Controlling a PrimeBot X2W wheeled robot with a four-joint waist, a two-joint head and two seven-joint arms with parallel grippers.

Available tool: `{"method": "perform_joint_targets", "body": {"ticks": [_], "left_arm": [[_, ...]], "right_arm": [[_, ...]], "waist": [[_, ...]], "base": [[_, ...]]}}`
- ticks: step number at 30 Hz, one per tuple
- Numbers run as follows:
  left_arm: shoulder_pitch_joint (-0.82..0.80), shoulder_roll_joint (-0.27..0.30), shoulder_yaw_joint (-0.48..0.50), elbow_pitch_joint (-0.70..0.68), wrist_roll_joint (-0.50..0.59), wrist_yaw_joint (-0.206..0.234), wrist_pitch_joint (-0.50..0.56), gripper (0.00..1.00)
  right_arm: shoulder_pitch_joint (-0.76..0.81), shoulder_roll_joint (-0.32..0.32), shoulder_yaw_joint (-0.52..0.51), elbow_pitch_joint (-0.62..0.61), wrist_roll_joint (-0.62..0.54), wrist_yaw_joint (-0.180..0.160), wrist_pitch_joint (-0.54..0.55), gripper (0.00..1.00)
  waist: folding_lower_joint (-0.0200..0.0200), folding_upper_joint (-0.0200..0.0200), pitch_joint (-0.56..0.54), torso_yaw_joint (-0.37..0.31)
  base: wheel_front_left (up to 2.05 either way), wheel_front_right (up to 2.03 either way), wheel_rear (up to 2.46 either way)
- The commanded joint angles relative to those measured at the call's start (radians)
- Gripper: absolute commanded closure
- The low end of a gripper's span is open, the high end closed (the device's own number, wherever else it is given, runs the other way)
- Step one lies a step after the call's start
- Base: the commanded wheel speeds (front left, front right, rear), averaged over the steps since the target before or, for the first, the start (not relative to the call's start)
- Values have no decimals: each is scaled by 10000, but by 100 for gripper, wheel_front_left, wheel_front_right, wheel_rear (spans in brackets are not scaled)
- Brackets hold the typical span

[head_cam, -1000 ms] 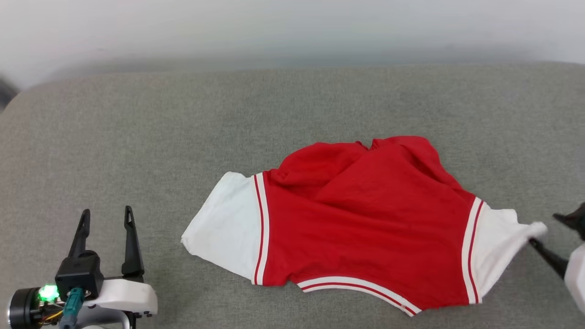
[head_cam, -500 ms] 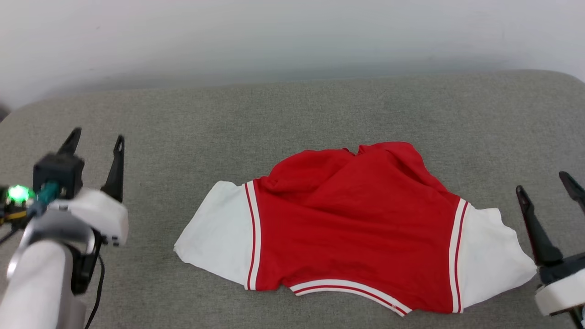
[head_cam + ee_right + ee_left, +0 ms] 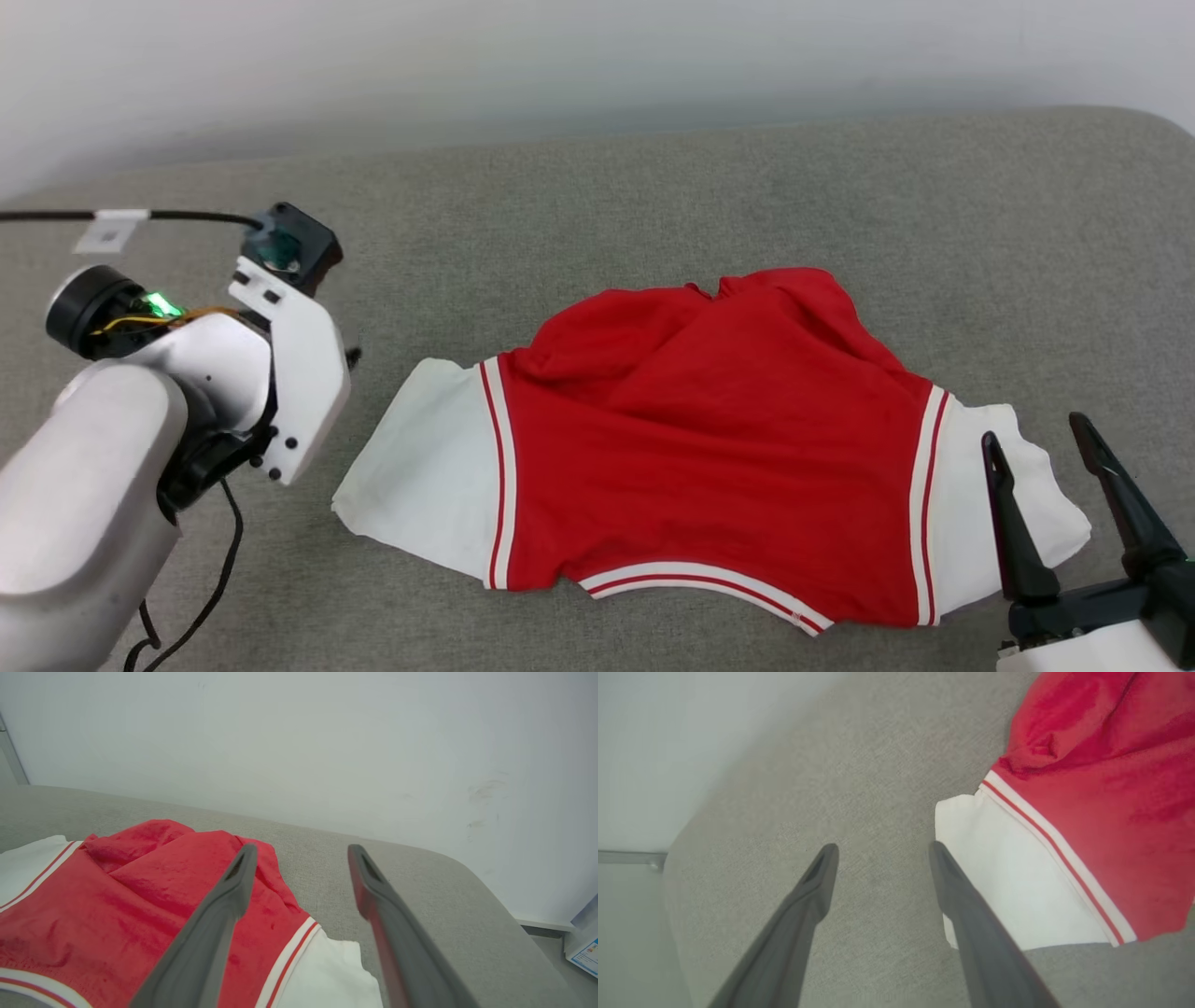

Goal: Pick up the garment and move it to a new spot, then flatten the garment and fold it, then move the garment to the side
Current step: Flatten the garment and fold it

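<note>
a thin black cable [image 3: 187,217] with a white tag [image 3: 110,231] runs in from the left edge to the pale left arm's wrist, and more cable hangs under that forearm at the near left. the left gripper [image 3: 883,847] has its two dark fingers spread wide with bare grey cloth between them, holding nothing; its right finger lies just over the edge of the white left sleeve [image 3: 420,467]. the right gripper [image 3: 1034,429] is also spread wide and empty at the near right, one finger crossing the white right sleeve [image 3: 962,504]; whether it touches the cloth cannot be told.

the red jersey-style t-shirt with white short sleeves and red-and-white striped trim [image 3: 709,448] lies at the middle of the surface, a little right. its long axis runs left to right, sleeve to sleeve. the curved striped collar [image 3: 709,583] is at the near edge, and the red body bunches in folds toward the far side.

it rests on a grey woven, padded surface with rounded corners [image 3: 597,205], set against a plain white wall [image 3: 597,56].
</note>
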Motion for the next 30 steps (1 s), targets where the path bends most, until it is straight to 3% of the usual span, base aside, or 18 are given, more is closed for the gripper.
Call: {"method": "perform_joint_targets", "body": {"ticks": [1,5,10,26,27,28,30], "left_arm": [[-134,67,-223,-40,-154,9,228,0],[-890,681,-1656,-140,-1110,7,1763,0],[-1457,975,-2894,186,-1771,6,2725,0],[-1498,1297,-5563,1151,-2878,5,2492,0],[-1509,1296,-5676,1188,-2906,5,2428,85],[-1528,1290,-5765,1232,-2973,5,2347,100],[-1575,1308,-5912,1320,-3067,4,2113,100]], "right_arm": [[14,56,24,30,-27,-9,-42,0],[-280,102,176,68,-214,-7,-98,0],[-551,173,394,148,-382,-7,-163,0],[-960,290,609,515,-633,-9,-347,0],[-1001,256,574,540,-646,-9,-350,0],[-1053,224,548,560,-648,-7,-346,0],[-1107,118,387,591,-627,-9,-311,0]], "waist": [[0,0,88,-58],[0,0,368,-193],[0,0,718,-373],[0,0,1481,-723],[0,0,1480,-716],[0,0,1457,-711],[0,0,1341,-680]], "base": [[0,0,0],[0,0,0],[0,0,0],[0,0,0],[0,0,0],[0,0,0],[0,0,0]]}}
